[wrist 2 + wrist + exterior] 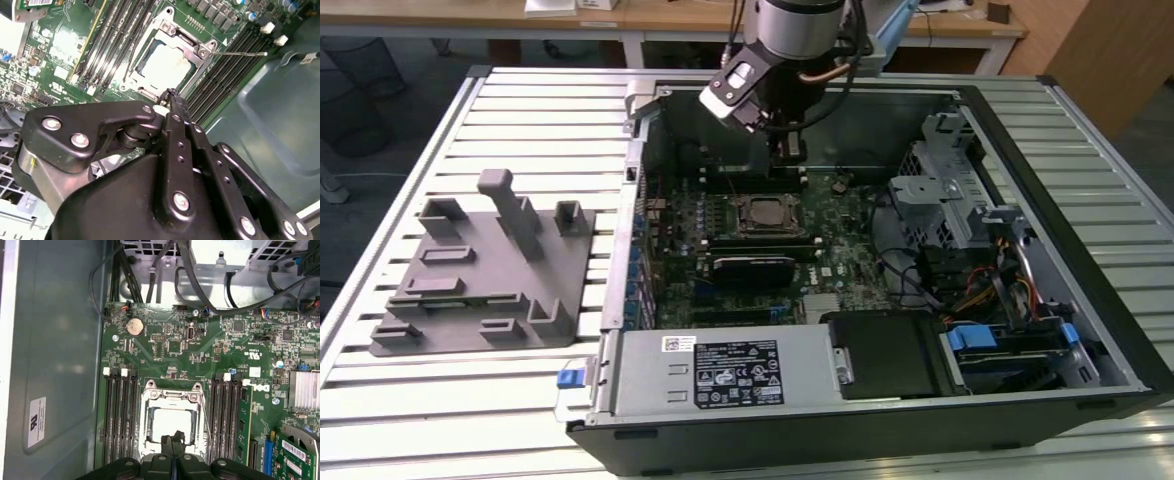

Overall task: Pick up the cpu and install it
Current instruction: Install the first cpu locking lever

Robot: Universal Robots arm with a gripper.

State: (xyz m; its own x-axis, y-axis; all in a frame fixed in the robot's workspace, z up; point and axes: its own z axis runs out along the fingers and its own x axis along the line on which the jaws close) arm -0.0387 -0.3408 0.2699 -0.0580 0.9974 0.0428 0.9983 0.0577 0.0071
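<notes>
In the exterior view we record an open computer case (1067, 240) lying on a slatted metal surface (480, 400), its motherboard (841, 250) exposed. The arm (794, 40) reaches down into the case, with the gripper (787, 150) above the board just beyond the socket (761, 215). On the exterior view's left, outside the case, sits a grey holder block (480, 270); a power supply (720, 370) fills the near corner of the case and a drive cage (947, 190) stands on the exterior view's right. In the second wrist view we note the gripper (172, 97) with its black jaws drawn together, their tips meeting and nothing between them. Close past the tips lies the socket (167, 60), and the cpu (167, 65) rests flat inside the socket frame, its pale metal top showing. Memory slots (112, 35) run along both sides of it. In the first wrist view we list the gripper (172, 442), jaws closed and empty, tips over the near edge of the cpu (167, 425), which sits in the socket (172, 420). A coin cell (134, 327) and cables (200, 285) lie farther up the board.
</notes>
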